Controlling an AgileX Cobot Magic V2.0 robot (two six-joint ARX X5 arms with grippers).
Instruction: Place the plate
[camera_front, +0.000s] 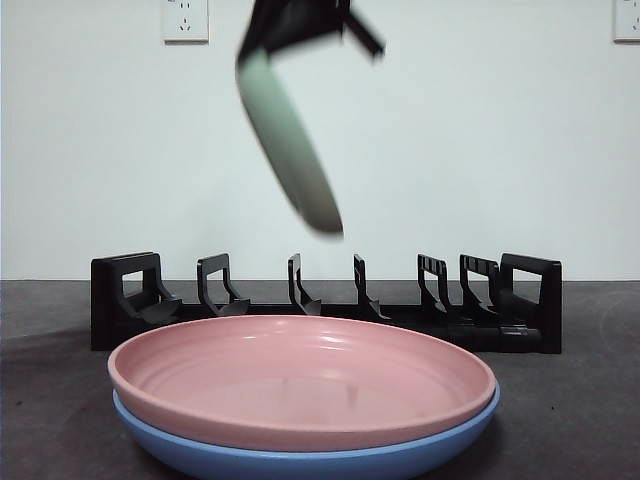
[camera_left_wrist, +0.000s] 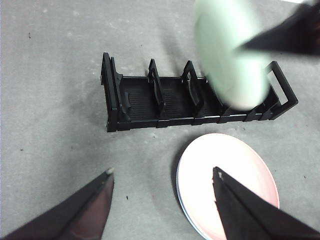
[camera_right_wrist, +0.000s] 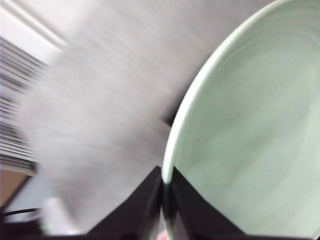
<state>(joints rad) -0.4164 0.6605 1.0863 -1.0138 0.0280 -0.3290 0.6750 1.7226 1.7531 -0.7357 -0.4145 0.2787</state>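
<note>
green plate, held edge-on and tilted in the air, well above the black rack and touching none of its dividers. the right hand is clamped on the plate's rim, one jaw to each face, as the right wrist view shows; in the front view the same hand enters from the top edge, dark and blurred, and the plate's outline is smeared too. the left wrist view places the plate over the rack's end portion, near the looped end piece, though which slot lies beneath it cannot be told.

the rack stands on the grey bench, and every slot visible in the front view holds nothing. nearer the camera, a pink plate rests nested in a blue plate, both flat on the bench in front of the rack.

the left hand hovers with its jaws apart and nothing between them, over the bench beside the stacked pair.

stage of task, as judged: the plate is lifted out of the rack and carried toward the stacked pair, but not yet lowered or seated. left to do are bringing it over the stacked pair, laying it on the pink plate, and releasing it.
</note>
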